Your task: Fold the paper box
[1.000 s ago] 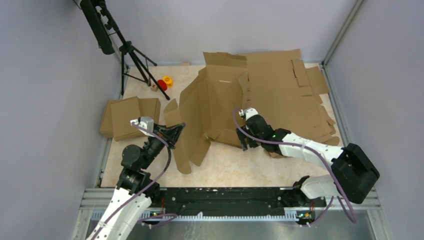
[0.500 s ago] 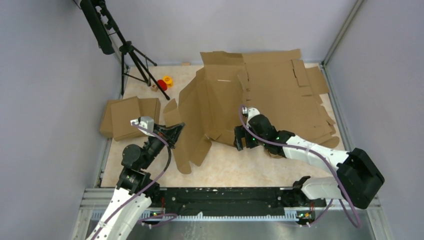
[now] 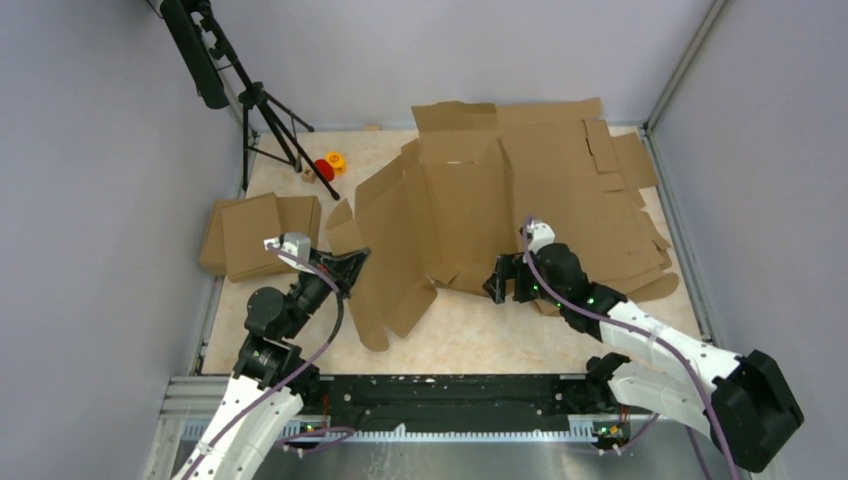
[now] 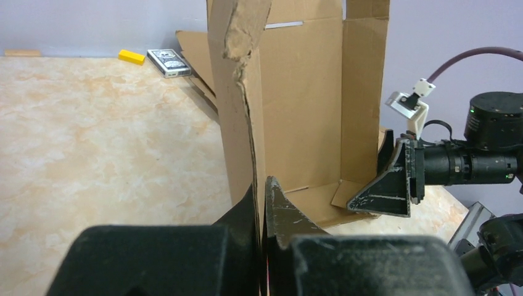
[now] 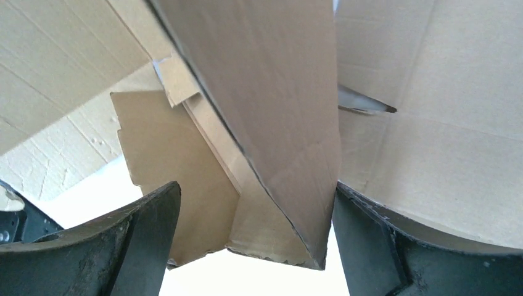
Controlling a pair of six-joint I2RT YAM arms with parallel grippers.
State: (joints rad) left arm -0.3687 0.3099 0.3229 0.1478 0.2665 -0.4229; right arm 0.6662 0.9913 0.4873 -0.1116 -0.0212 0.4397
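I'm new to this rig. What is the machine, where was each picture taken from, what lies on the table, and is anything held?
Two robot arms are bolted at the near edge of the table. The wide picture looks down from above and behind them; the other two come from wrist cameras. The left claw is shut on a side panel of the paper box, a half-raised brown carton. The right claw is open, its fingers either side of a flap, gripping nothing. Behind lies a pile of flat cardboard sheets; smaller cardboard pieces lie at the left.

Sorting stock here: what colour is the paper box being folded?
Plain brown paper box; best seen in the left wrist view.
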